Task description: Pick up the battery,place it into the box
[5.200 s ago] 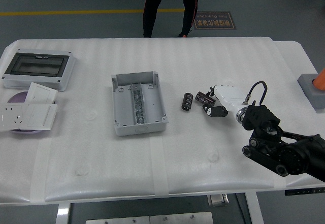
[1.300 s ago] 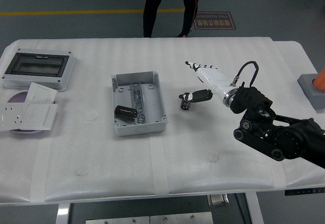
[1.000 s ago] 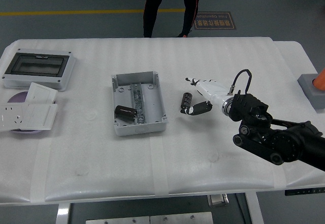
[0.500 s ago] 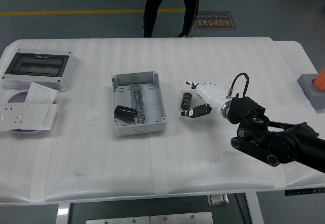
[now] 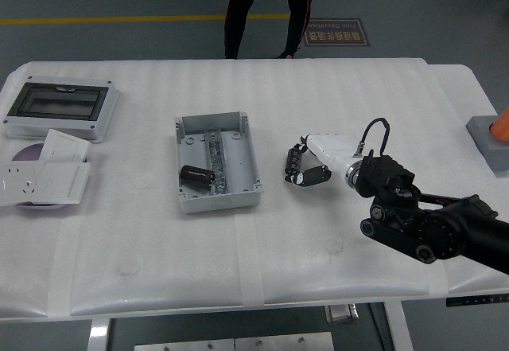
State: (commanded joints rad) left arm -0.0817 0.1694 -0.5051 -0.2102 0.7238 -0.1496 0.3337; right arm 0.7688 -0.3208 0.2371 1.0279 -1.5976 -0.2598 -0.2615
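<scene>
- Mid-table: two batteries, one [image 5: 198,176] inside the single open grey box [image 5: 235,188], one [image 5: 293,161] outside.
- Right hand [image 5: 312,162] fingers curl around the outside battery.
- White padded table [image 5: 318,88]; grey floor.

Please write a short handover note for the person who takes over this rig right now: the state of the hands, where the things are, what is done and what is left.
Right hand: on the table right of the box, fingers closing around the second battery; grip not confirmed.
Left hand: not in view.
Grey open box: mid-table, one battery already lying inside at its near left.
Done: first battery placed.
Left: grasp the second battery, lift it, place it into the box.
</scene>
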